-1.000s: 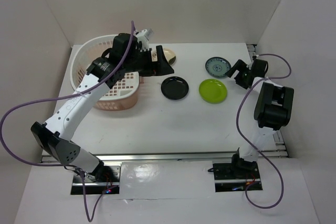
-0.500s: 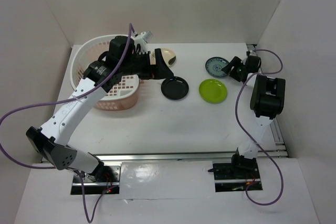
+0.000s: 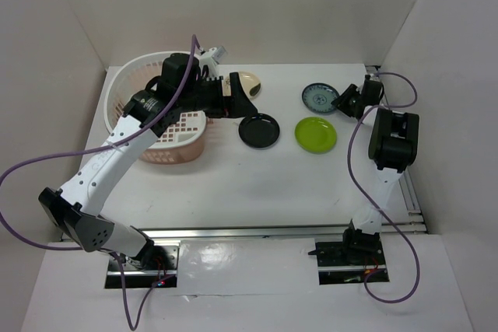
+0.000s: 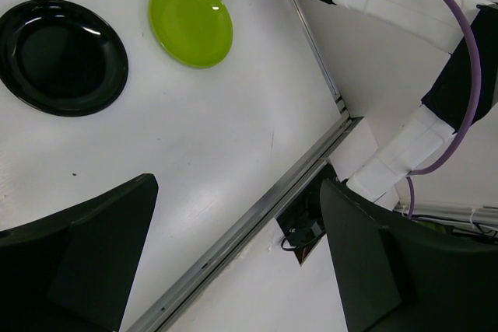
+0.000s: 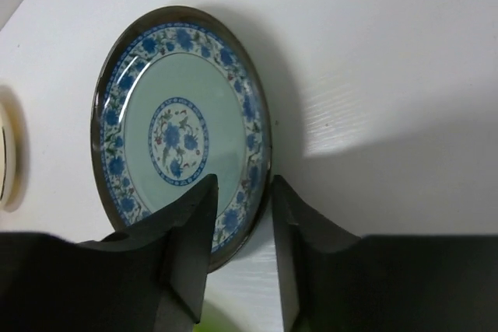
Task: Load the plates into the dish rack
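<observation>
Four plates (image 3: pixel 259 130) outside dish rack (image 3: pixel 124 87); L pincer (image 4: pixel 237 192) wide open, R pincer (image 5: pixel 243 184) nipping blue plate (image 5: pixel 179 138) rim.

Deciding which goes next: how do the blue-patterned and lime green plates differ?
The blue-patterned plate carries a floral print and dark rim; the lime green plate is plain. The right gripper straddles the blue one's rim; nothing touches the green one. Both are round, on the table.

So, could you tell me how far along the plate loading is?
Nothing looks done: no plate shows in the dish rack. In hand: the right gripper straddles the rim of the blue plate. Left to load: the cream plate, black plate and green plate, all on the table.
</observation>
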